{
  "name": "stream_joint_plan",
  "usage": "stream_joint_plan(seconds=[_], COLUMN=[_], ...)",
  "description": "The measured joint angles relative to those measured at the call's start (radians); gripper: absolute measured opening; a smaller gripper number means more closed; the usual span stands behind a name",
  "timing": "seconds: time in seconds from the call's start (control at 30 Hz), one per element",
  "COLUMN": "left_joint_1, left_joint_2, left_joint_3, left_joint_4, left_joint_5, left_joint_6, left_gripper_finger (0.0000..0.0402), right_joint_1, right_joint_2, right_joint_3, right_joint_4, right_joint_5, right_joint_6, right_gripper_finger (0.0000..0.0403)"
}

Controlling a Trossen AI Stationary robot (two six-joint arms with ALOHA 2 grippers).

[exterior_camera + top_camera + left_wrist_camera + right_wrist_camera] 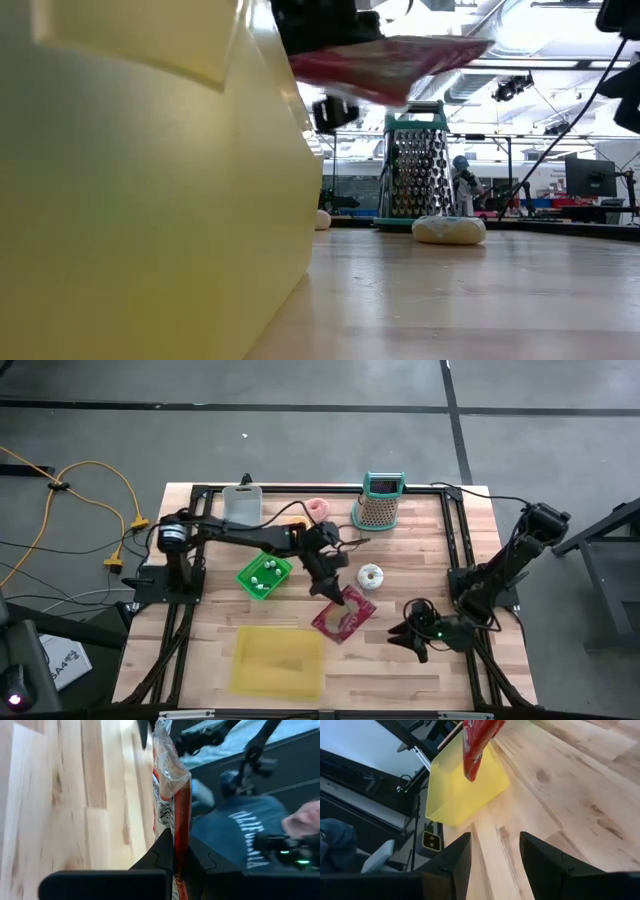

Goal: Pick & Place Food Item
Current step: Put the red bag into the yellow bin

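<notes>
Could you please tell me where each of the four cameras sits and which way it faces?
High: overhead, straight down; both arms, left gripper holding red packet.
Low: table height, level toward grater; packet overhead.
Left wrist: past shut fingers clamping packet.
Right wrist: past open fingers toward yellow bin.
All share the packet.

A light wooden worktop (420, 670) in a black frame stands on a grey concrete floor (300, 430) crossed by dark seams, with a yellow cable (95, 485) trailing at one side, and beyond it a hall with bright ceiling lights (560, 30) and exposed ducting.
</notes>
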Motion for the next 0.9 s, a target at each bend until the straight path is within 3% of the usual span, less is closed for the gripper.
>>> stream_joint_plan(seconds=[0.23, 0.47, 0.73, 0.9], left_joint_1=[-0.133, -0.282, -0.44, -0.493], left_joint_2=[-0.135, -0.23, -0.292, -0.286], left_joint_3=[0.0, 0.0, 0.001, 0.0], left_joint_4=[-0.229, -0.46, -0.545, -0.683], left_joint_5=[-0.208, -0.517, -0.728, -0.744], left_joint_6=[0.083, 0.062, -0.018, -0.086], left_gripper_finger=[0.0008, 0.001, 0.001, 0.0011], right_joint_1=[0.03, 0.03, 0.03, 0.03], right_joint_2=[0.0, 0.0, 0.0, 0.0], right_joint_3=[0.0, 0.0, 0.0, 0.0], right_joint_4=[-0.006, -0.015, -0.014, -0.014], right_joint_5=[0.052, 0.067, 0.088, 0.104], right_joint_6=[0.019, 0.018, 0.018, 0.019], right_gripper_finger=[0.0153, 0.0153, 0.0153, 0.0153])
